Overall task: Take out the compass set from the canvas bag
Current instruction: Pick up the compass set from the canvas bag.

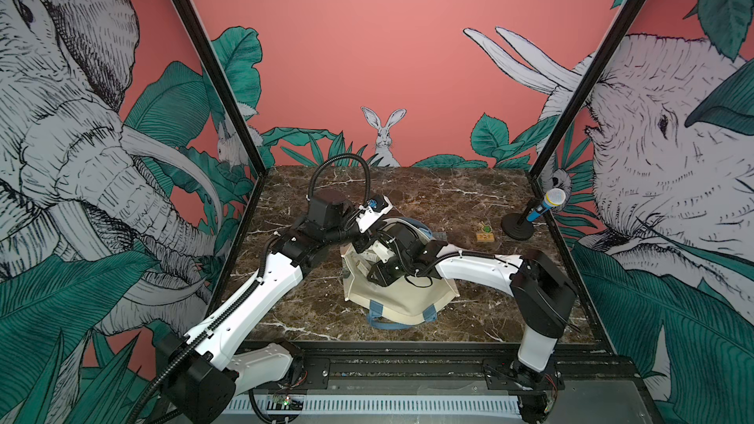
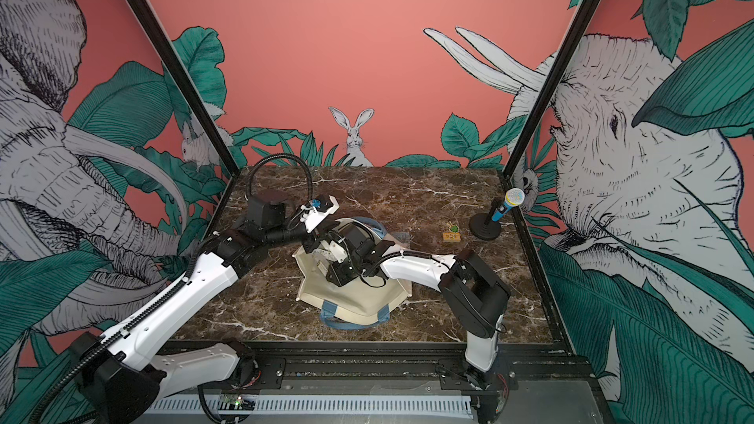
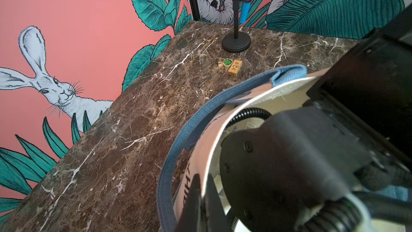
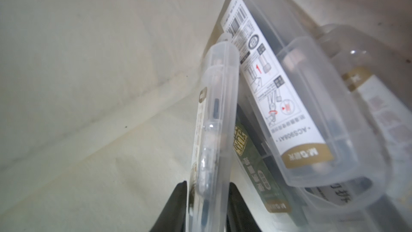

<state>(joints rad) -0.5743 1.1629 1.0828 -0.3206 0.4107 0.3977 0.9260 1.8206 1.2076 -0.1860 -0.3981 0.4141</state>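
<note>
The cream canvas bag [image 1: 402, 299] [image 2: 359, 299] lies in the middle of the marble table, its mouth held up and open. My left gripper [image 3: 204, 176] is shut on the bag's raised rim [image 3: 207, 135], next to a blue strap handle [image 3: 176, 143]. My right arm reaches into the bag; its fingers are hidden in both top views. Inside, my right gripper [image 4: 207, 183] is closing on a clear plastic compass set case [image 4: 214, 119] seen edge-on, one finger on each flat side. The bag's cream inner wall [image 4: 89, 63] lies beside it.
More clear cases lie in the bag, one with a white compass-diagram label [image 4: 289, 85]. A microphone on a black round stand [image 1: 518, 232] [image 3: 236, 43] stands at the back right. A small wooden block with a green piece [image 1: 485, 235] [image 3: 233, 69] lies near it.
</note>
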